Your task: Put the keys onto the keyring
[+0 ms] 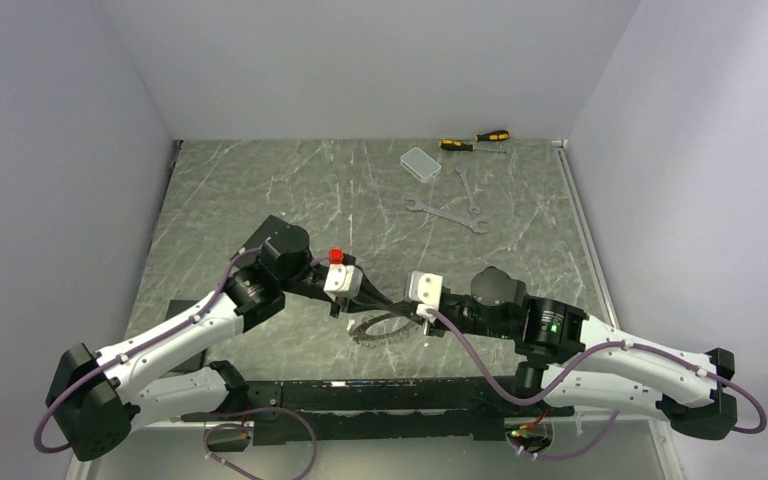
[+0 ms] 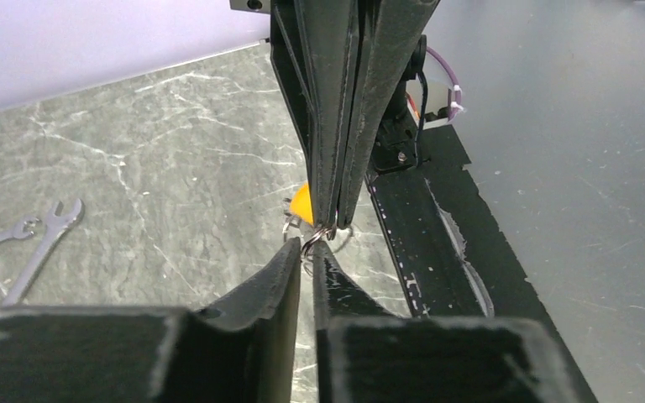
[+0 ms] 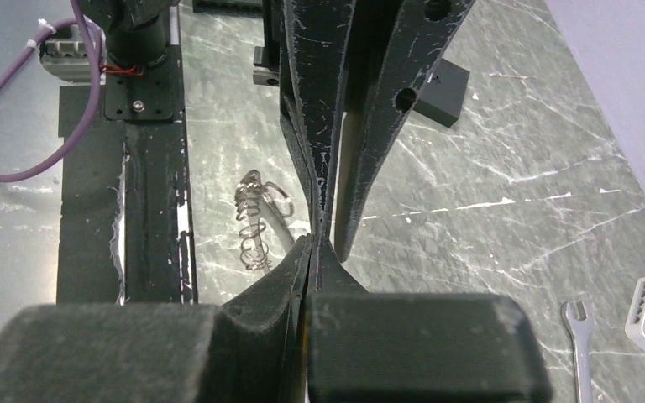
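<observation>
Near table (image 1: 260, 190) edge | right end effector (image 3: 315, 243) clenched on keyring (image 3: 256, 222) | left end effector (image 2: 306, 252) unclear | wrenches (image 1: 447, 213) apart

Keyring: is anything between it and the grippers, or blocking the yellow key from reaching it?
Nothing visible does. The left gripper and right gripper meet tip to tip at the wire of the keyring. The yellow key shows its head beside the right gripper's tips, close to that wire.
</observation>
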### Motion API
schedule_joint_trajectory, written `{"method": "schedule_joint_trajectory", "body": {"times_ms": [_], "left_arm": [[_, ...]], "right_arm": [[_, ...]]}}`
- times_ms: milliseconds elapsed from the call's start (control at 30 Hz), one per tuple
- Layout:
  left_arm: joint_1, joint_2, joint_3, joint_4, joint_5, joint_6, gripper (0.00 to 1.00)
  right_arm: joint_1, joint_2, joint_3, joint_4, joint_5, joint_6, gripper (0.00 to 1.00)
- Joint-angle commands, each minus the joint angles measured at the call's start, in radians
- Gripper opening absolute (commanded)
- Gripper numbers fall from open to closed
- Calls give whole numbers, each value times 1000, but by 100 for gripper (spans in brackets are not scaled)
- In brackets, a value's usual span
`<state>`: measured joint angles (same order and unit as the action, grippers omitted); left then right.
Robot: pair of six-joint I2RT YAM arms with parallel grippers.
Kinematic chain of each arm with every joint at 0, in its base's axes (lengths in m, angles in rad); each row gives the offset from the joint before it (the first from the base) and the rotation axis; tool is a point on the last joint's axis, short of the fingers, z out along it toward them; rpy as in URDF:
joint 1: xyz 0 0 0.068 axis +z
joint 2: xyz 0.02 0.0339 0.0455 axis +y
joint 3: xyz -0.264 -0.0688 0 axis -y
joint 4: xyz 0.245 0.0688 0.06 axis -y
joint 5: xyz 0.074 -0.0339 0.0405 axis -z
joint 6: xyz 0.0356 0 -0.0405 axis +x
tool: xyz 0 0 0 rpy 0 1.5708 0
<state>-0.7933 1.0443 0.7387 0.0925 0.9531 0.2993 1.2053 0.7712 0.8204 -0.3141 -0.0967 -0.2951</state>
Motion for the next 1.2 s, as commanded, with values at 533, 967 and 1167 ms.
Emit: {"method": "schedule_joint_trajectory", "body": {"times_ms": [533,967,1167], "left_arm": [[5,-86,44,-189,-107,88,0],[5,-143,26,-238,-161,122,45],[5,-116,-4,-206,-90,95,99]], "right_arm": [[-2,-31,8,16,50,40,0],[-1,-4,10,39,43,42,0],[-1,-4,27,48,32,42,0]]}}
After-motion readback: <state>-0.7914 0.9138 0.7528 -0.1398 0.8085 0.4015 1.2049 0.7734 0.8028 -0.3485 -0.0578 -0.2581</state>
